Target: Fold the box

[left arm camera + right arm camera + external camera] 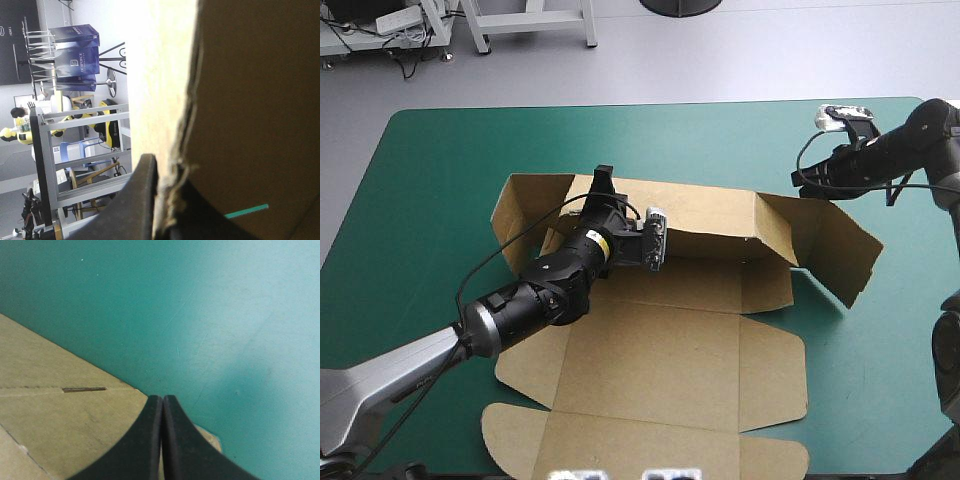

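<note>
The box (660, 370), a cut sheet of brown board, lies at the middle of the bench (440, 160) and reaches almost to its near edge. Its large panels are flat on the teal-green cover, with rounded flaps (515, 435) nearest that edge. The long far wall (710, 225) stands raised, running parallel to the far edge. At its left end a short flap (525, 205) also stands up, and at its right end a wider flap (840, 250) splays out toward the bench's right edge. The left jaws reach the left part of the raised wall from the near left corner, the arm crossing over the flat board. In the left wrist view one black finger (142, 200) presses against the wall's torn-looking top edge (180, 165), with the board's brown face filling the space beyond it, so these jaws are clamped on the box. The right jaws sit where the far wall meets the right flap. In the right wrist view their fingers (150, 440) meet in a pointed arch, all but closed, with nothing between them. Board with a thin slot (84, 389) lies beside and under them, and bare teal-green cover lies ahead.
</note>
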You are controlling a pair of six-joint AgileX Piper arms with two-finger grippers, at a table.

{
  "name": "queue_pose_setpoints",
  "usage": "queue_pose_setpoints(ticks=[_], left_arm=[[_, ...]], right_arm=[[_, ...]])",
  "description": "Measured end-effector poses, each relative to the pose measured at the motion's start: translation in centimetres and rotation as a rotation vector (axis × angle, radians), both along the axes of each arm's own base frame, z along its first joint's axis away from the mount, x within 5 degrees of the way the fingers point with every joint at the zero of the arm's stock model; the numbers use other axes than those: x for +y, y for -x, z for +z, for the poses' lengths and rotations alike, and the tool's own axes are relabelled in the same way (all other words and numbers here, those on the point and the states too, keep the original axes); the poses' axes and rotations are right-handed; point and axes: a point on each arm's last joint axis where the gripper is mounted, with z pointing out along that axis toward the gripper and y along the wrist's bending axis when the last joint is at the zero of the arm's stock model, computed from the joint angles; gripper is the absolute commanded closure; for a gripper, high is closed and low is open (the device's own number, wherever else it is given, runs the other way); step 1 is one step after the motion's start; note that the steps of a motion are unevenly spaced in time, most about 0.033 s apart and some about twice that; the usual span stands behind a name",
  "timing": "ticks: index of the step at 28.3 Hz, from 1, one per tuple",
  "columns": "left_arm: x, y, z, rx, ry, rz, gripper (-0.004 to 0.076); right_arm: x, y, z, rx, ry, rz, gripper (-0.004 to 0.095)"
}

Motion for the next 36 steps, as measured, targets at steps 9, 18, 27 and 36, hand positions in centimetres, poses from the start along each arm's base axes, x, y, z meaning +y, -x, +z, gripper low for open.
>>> queue_pose_setpoints(ticks=[9,18,27,36], left_arm=[[0.1,0.0,-0.1,0.002,-0.002,0.004,0.0733],[0.1,0.0,-0.1,0.002,-0.002,0.01,0.0733],[0.1,0.0,0.0,0.033,0.111,0.067,0.0733],[0.1,-0.2,0.2,0.026,0.229,0.129,0.0733]], right_arm=[[0.7,3.7,-0.5,-0.028,-0.021,0.064,0.0928],[0.6,4.4,-2.8,-0.021,-0.004,0.05,0.0928],[0.2,4.9,-3.4,0.024,0.054,0.073,0.0927],[0.6,5.6,-2.5,0.02,0.012,0.078,0.0928]])
